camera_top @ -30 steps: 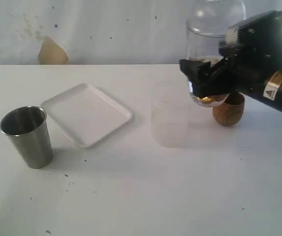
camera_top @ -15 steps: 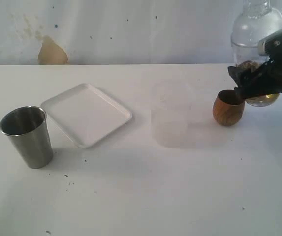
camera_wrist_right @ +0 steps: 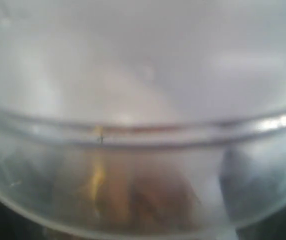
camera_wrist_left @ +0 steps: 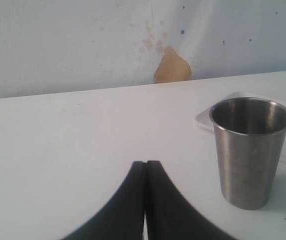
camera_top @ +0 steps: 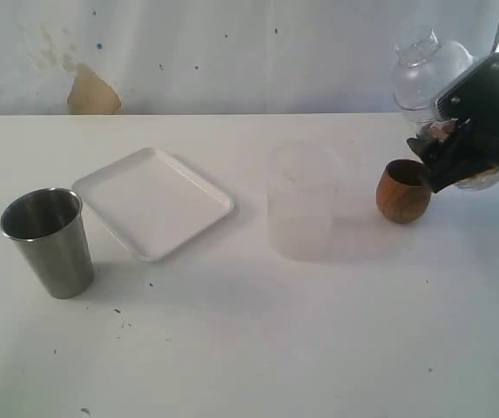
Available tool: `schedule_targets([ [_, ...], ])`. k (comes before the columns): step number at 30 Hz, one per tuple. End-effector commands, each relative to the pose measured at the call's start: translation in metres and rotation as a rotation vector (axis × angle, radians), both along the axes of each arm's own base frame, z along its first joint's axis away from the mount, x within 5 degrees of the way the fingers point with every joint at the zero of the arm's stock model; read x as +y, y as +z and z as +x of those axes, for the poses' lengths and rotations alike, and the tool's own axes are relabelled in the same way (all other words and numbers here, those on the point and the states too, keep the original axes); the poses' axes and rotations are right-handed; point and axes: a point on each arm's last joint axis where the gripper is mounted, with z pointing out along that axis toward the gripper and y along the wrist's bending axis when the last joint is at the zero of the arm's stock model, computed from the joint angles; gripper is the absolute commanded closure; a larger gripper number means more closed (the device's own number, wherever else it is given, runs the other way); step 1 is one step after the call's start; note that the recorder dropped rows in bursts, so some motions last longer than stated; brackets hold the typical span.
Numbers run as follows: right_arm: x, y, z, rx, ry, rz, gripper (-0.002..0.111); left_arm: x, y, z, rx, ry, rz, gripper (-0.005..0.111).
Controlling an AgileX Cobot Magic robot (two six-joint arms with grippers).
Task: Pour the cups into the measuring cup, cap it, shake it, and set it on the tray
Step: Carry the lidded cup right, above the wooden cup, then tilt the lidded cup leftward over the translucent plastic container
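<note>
The right pincer (camera_top: pixel 432 155) is clenched around the tall clear cylindrical measuring cup (camera_top: pixel 416 83) (domed lid on, tilted), held aloft just beside the small brown wooden cup (camera_top: pixel 403 193). The left pincer (camera_wrist_left: pixel 145 197) is pressed together, empty, near the shiny steel tumbler (camera_wrist_left: pixel 250 150).

Left to right: steel tumbler (camera_top: pixel 49 242), tray (camera_top: pixel 153 202), frosted cup (camera_top: pixel 301 205), wooden cup (camera_top: pixel 403 192), measuring cup (camera_top: pixel 429 80) raised beside it

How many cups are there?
4: a steel tumbler on the table's left, a frosted cup in the middle, a wooden cup to its right, and a clear lidded cup held at the far right.
</note>
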Motion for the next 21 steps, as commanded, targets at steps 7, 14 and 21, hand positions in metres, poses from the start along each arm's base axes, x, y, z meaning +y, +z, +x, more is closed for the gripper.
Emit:
schedule_targets([
  [7,-0.001,0.009,0.019,-0.041,0.047,-0.09,0.108,0.0,-0.001,0.0,-0.005,-0.001,-0.001,0.107],
  [14,0.001,0.0,0.026,-0.041,0.121,-0.182,0.108,0.0,-0.001,0.0,-0.005,-0.001,-0.001,0.107],
  [21,0.01,-0.003,0.035,-0.038,0.164,-0.239,0.108,0.0,-0.001,0.0,-0.005,-0.001,-0.001,0.107],
])
